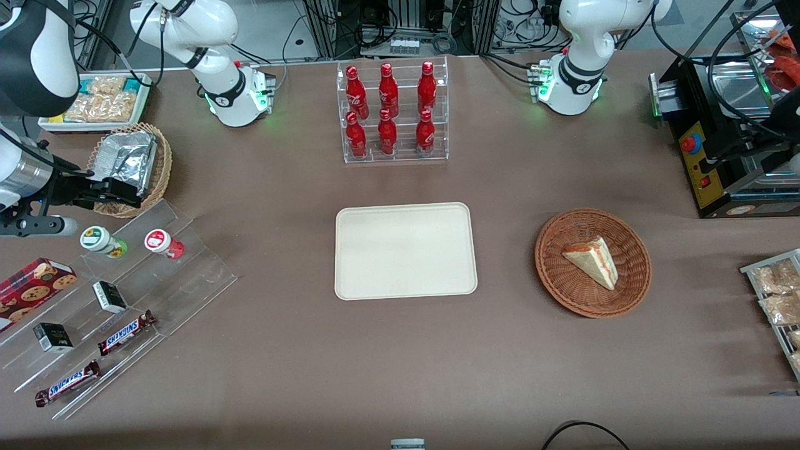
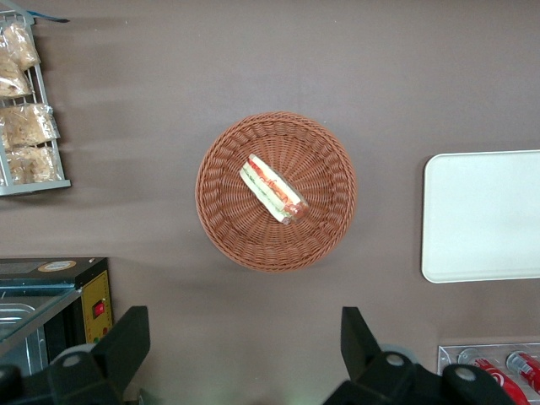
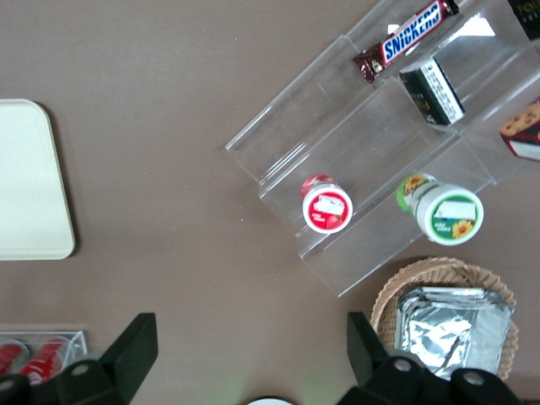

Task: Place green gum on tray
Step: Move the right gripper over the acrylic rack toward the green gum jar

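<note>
Showing claw [image 3: 245,354] spread, wrist view catches green gum [image 3: 445,208].

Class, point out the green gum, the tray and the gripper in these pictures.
green gum [image 3: 455,214], right wrist view, on its white lid.
tray [image 1: 405,250], front view, on its bare floor.
gripper [image 3: 249,350], right wrist view, midway between its open fingertips, above the table.

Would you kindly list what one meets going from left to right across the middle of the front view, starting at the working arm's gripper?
gripper → green gum → red gum → tray → wicker basket → sandwich wedge
</note>
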